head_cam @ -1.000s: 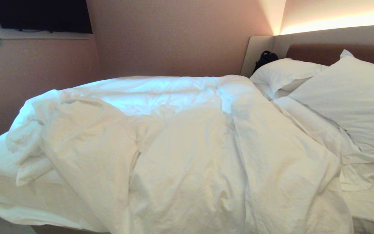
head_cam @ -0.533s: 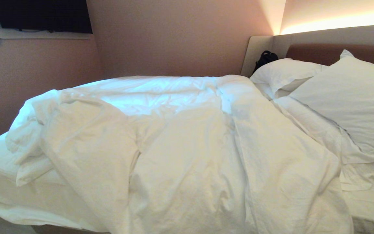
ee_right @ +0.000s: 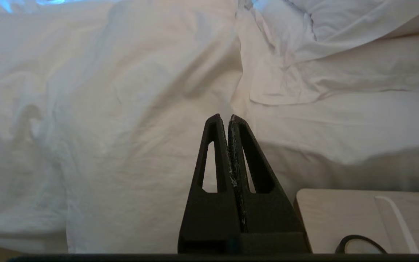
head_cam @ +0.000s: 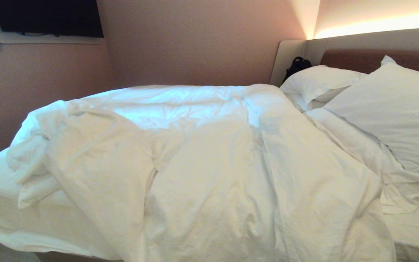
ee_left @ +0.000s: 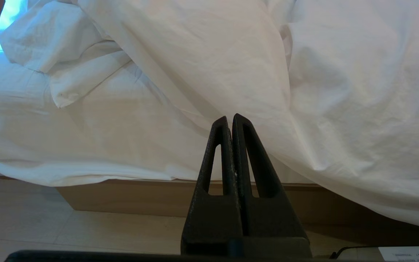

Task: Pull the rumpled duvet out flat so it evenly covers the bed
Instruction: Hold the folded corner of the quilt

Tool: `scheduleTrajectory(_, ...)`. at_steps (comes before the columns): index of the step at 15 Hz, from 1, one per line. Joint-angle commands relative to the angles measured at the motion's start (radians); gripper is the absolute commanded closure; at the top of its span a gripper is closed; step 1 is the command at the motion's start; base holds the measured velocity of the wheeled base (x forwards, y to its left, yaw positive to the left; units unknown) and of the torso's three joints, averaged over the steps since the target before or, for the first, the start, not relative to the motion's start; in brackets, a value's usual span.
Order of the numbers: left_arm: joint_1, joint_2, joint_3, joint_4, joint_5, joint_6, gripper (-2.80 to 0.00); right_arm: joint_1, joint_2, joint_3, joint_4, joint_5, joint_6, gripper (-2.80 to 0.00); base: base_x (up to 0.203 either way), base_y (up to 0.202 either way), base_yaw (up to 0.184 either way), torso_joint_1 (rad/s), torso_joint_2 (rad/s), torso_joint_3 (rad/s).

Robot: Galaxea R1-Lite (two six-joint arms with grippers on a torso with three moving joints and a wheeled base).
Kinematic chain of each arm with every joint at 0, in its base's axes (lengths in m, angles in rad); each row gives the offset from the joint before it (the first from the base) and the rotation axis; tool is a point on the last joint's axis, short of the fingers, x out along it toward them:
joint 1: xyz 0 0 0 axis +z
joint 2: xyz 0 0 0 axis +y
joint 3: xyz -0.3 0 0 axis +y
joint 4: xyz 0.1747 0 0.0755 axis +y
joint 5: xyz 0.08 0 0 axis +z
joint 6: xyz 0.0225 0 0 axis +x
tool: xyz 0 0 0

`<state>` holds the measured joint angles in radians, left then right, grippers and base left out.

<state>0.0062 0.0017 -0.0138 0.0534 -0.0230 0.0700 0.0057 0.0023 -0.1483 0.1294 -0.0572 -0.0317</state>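
Head view: duvet (head_cam: 209, 171) rumpled; wrist views only: both grippers' fingers (ee_left: 219, 145) together.

You cannot see either arm from the head camera, the duvet (head_cam: 209, 174) runs off the bottom edge and hides most of the bed (head_cam: 369, 60), and a small black object (head_cam: 296, 65) behind the far pillow (head_cam: 318, 85) stays unidentifiable.

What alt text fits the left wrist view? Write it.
The left gripper, shut and empty, points at the rumpled white duvet hanging over the bed edge, with tan wooden base and pale floor below.
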Motion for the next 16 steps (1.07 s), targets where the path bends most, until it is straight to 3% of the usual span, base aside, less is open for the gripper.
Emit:
scheduleTrajectory(1, 0.000, 0.000, 0.000, 0.000, 0.000, 0.001, 0.00, 0.000, -0.001, 0.011, 0.001, -0.002, 0.000, 0.00, 0.000, 0.000, 0.000, 0.000, 0.00, 0.000)
scheduleTrajectory(16, 0.000, 0.001, 0.000, 0.000, 0.000, 0.001, 0.00, 0.000, -0.001, 0.073, -0.011, 0.013, 0.040, 0.00, 0.000, 0.000, 0.000, 0.000, 0.00, 0.000)
